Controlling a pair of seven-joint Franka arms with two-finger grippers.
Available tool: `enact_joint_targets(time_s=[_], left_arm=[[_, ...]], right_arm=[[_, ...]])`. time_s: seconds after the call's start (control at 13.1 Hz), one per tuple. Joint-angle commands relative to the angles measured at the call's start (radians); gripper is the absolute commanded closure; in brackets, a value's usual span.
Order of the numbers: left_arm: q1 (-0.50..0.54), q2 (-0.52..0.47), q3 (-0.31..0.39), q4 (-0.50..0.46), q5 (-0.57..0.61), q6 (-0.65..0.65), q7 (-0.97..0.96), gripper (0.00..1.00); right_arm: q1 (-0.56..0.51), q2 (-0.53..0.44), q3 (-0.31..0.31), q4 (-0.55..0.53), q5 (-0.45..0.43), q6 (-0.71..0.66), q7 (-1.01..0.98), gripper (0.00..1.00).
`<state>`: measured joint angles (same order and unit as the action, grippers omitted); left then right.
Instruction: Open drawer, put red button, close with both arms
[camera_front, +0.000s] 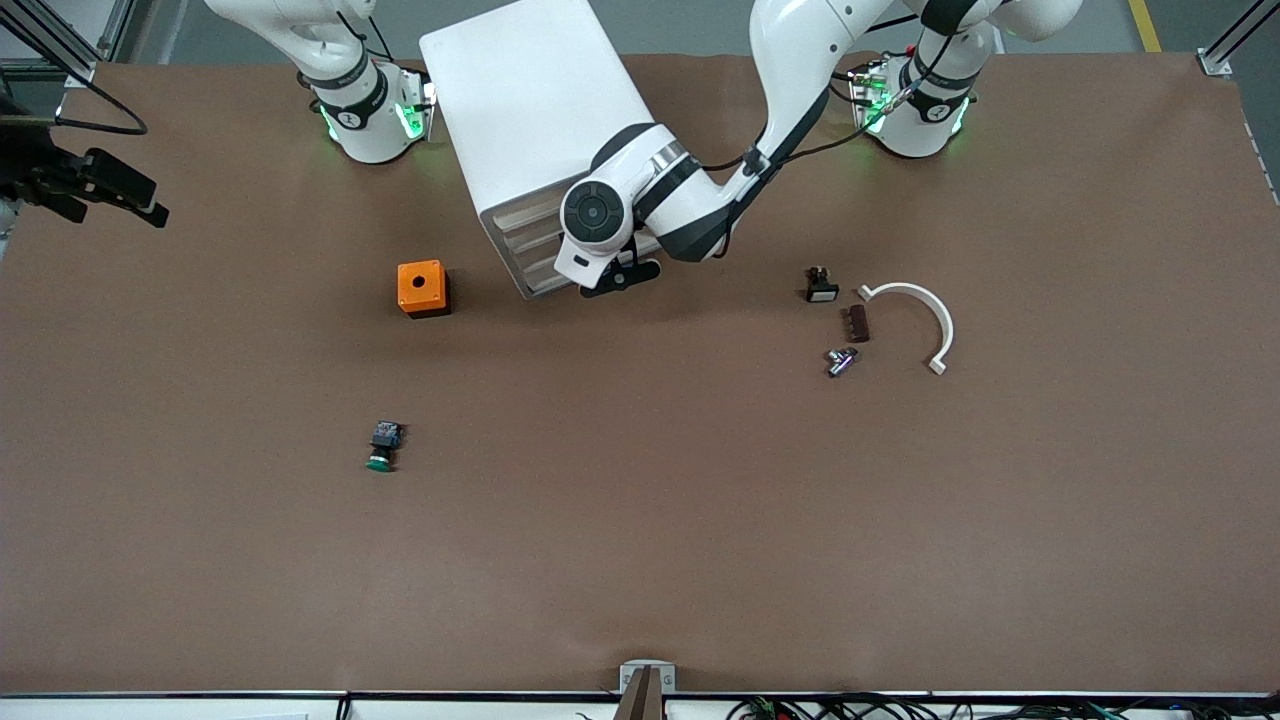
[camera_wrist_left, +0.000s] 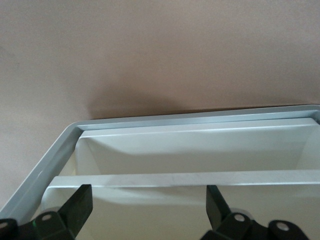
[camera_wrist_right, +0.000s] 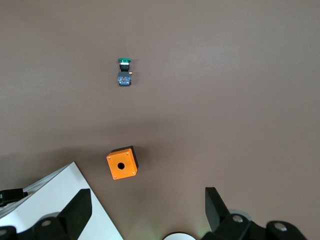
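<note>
Holding left gripper spread at drawer front, right gripper waiting spread above orange box, risking slipping and shoving cabinet.

White drawer cabinet, set at an angle between the two arm bases, its slatted drawer fronts facing the front camera. Whether any drawer is open: can't tell. Left arm bends down to the cabinet, with the left gripper at the drawer fronts, fingers spread. Right gripper hangs high beside the cabinet, fingers apart.
</note>
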<state>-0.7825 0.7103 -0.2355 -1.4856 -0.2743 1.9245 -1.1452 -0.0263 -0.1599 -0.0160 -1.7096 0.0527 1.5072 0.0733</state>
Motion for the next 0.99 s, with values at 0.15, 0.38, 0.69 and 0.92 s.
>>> enact_joint_targets(time_s=[0.15,0.38,0.69,0.92], left_arm=[[0.171,-0.058,0.015,-0.018,0.077,-0.012,0.022,0.0],[0.363,-0.113,0.013,-0.004,0.139,-0.015,0.021,0.0],[0.578,-0.23,0.013,-0.005,0.249,-0.019,0.122,0.0],[0.69,-0.322,0.012,-0.005,0.442,-0.137,0.191,0.0]], right_arm=[[0.002,0.011,0.002,0.1,-0.019,-0.071,0.016,0.0],[-0.003,0.014,-0.002,0.116,-0.014,-0.07,0.014,0.0],[0.002,0.023,-0.001,0.122,-0.017,-0.071,0.014,0.0],[-0.001,0.023,-0.002,0.126,-0.02,-0.073,0.014,0.0]])
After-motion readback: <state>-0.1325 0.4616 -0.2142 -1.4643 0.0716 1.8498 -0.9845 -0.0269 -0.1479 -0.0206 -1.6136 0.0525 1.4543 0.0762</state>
